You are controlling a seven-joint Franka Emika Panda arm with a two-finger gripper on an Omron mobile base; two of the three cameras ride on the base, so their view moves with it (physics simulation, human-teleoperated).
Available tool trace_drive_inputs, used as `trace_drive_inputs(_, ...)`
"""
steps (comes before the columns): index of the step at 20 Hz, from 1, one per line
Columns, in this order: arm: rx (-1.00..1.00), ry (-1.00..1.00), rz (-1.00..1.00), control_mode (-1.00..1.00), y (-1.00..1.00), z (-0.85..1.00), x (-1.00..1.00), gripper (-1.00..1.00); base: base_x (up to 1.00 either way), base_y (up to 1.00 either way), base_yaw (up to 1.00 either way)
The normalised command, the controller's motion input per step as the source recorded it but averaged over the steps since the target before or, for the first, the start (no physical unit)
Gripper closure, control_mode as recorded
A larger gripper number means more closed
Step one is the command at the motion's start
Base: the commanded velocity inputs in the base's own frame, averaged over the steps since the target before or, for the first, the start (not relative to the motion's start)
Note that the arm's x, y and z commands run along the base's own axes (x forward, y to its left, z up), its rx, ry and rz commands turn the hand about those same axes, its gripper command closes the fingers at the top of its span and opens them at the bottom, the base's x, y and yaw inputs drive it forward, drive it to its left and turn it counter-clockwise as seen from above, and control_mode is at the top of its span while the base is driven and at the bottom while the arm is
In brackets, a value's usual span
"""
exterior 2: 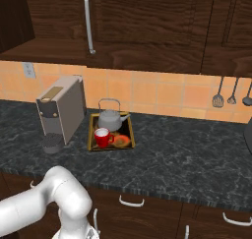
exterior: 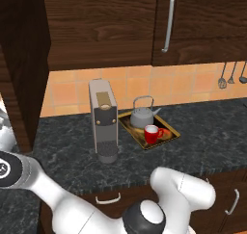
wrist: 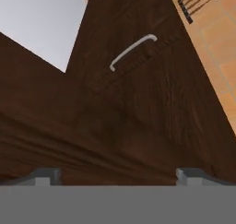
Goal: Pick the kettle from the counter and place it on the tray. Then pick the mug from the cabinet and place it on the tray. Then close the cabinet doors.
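On the tray [exterior: 172, 133] sit kettle [exterior: 142, 116] and mug [exterior: 153, 133]. Tool [wrist: 118, 174] hangs released near a door [wrist: 138, 103]; a crooked push might leave it ajar.

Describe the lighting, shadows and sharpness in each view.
Left base view: even light, soft shadow beside the coffee machine, kettle slightly soft. Right base view: flat light, dim under the cabinet. Hand view: dark wood close up, grain smeared, silver handle crisp.

A home kitchen: dark wood wall cabinets [exterior: 101, 31] with silver bar handles [exterior: 168, 21], an orange tiled backsplash [exterior 2: 162, 93], a marbled stone tabletop [exterior 2: 187, 149], a coffee machine [exterior: 102, 120], and utensils [exterior 2: 231, 96] hanging on the wall.
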Motion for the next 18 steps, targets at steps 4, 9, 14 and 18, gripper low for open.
trace_drive_inputs(4, 0.23, 0.0, 0.11, -1.0, -0.64, 0.14, 0.38, -1.0, 0.0, 0.0, 0.0)
trace_drive_inputs(9, 0.21, 0.0, 0.17, -1.0, -0.64, 0.03, 0.42, -1.0, 0.0, 0.0, 0.0)
trace_drive_inputs(14, 0.18, 0.0, 0.26, -1.0, -0.67, 0.0, 0.46, -1.0, 0.0, 0.0, 0.0)
trace_drive_inputs(18, 0.14, 0.0, 0.31, -1.0, -0.66, 0.0, 0.63, -1.0, 0.0, 0.0, 0.0)
